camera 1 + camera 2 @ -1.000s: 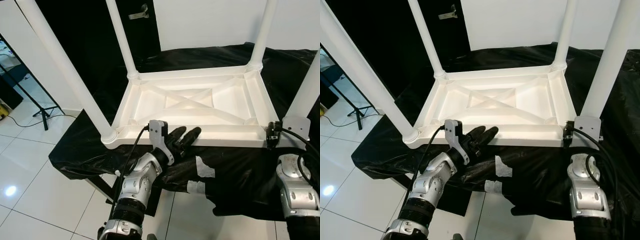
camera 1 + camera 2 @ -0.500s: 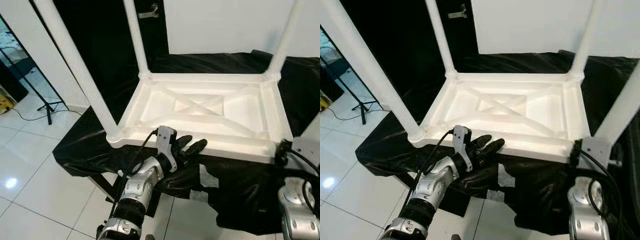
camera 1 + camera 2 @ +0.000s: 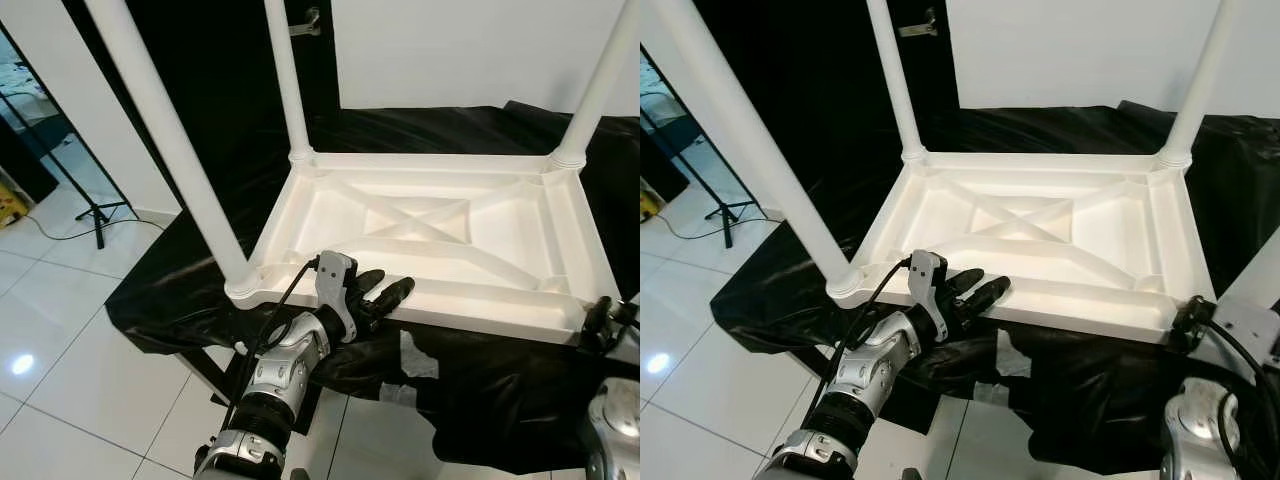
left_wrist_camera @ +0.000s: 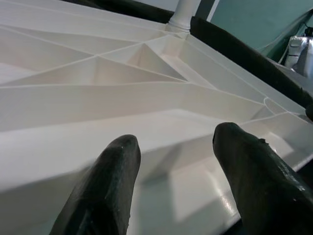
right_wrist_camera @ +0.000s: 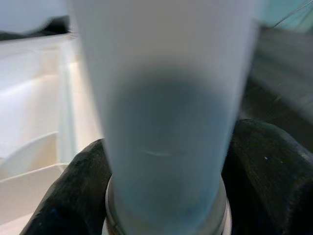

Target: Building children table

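Down at the near edge of the upturned white tabletop [image 3: 440,225], the left gripper [image 3: 385,292] rests its two black fingers [image 4: 105,191] spread apart on the near rim, with nothing between them. Its silver arm [image 3: 285,365] rises from below, a black cable looping beside the wrist. At the near right corner, the right gripper [image 5: 161,191] has its fingers clamped around the base of a white leg [image 5: 164,98], one finger [image 5: 266,166] on either side of the tube just above its grey collar; in the head views that leg [image 3: 1255,280] shows at the frame's right edge, above the right wrist [image 3: 1200,420].

Three more legs stand upright from the other corners of the tabletop: near left [image 3: 175,150], far left [image 3: 285,80] and far right [image 3: 595,90]. The tabletop lies underside up, its crossed ribs showing, on a desk draped in black sheet [image 3: 470,380] patched with pale tape at the front. Left of the desk is white tiled floor [image 3: 60,340] with a black stand [image 3: 85,205] on it.
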You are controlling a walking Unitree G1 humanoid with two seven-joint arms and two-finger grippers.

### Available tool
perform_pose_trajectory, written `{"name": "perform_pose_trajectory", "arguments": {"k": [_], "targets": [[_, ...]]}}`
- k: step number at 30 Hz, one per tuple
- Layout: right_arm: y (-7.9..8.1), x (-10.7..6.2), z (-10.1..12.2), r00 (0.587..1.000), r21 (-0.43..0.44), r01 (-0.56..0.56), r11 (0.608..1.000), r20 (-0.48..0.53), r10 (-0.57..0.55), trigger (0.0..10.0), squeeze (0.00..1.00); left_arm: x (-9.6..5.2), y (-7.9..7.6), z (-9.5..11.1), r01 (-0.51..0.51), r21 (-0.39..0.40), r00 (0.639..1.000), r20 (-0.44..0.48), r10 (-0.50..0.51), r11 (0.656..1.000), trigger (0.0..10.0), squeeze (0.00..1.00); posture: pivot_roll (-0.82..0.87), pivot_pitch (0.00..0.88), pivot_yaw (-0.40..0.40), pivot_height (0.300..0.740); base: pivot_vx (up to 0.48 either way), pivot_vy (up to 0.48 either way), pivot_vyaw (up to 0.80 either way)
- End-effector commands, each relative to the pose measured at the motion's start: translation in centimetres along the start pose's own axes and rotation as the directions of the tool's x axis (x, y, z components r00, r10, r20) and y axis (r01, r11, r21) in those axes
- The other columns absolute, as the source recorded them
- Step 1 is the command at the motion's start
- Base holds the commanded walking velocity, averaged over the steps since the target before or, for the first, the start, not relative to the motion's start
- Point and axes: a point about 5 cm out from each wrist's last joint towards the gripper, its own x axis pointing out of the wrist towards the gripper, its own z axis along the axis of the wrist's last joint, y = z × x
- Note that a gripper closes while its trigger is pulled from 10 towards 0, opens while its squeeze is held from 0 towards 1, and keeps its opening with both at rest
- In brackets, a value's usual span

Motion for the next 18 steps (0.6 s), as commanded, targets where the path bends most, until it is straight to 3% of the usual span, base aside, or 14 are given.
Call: {"name": "perform_pose_trajectory", "arguments": {"k": [1,3,5,12,18], "targets": [[1.9,-1.8,-2.9,0.972,0.104,-0.168,0.980,-0.150,0.182,10.0,0.00,-0.3,0.1,-0.6,-0.003,0.000,1.000,-0.022,0.003,1.000,10.0,0.00,-0.06,0.000,0.114,0.740,0.000,0.000,0.00],[3.1,-3.3,-2.5,0.925,0.178,-0.341,0.923,-0.111,0.363,10.0,0.00,-0.4,0.1,-0.6,-0.004,-0.001,1.000,-0.014,0.004,1.000,10.0,0.00,-0.06,0.000,0.115,0.740,0.000,0.000,0.00],[3.0,-3.8,-2.3,0.907,0.166,-0.393,0.904,-0.091,0.411,10.0,0.00,-0.5,0.1,-0.7,-0.004,-0.001,1.000,-0.010,0.004,1.000,10.0,0.00,-0.06,0.000,0.115,0.740,0.000,0.000,0.00],[0.1,-2.1,-2.0,0.961,0.000,-0.274,0.962,-0.041,0.273,10.0,0.00,-0.4,0.0,-0.8,0.004,-0.004,1.000,-0.006,-0.004,1.000,10.0,0.00,-0.06,0.000,0.119,0.740,0.000,0.000,0.00],[-1.2,-2.1,-1.8,0.982,-0.084,-0.190,0.978,-0.022,0.189,10.0,0.00,-0.4,0.0,-0.8,0.007,-0.002,1.000,-0.005,-0.007,1.000,10.0,0.00,-0.06,0.000,0.120,0.740,0.000,0.000,0.00]]}}
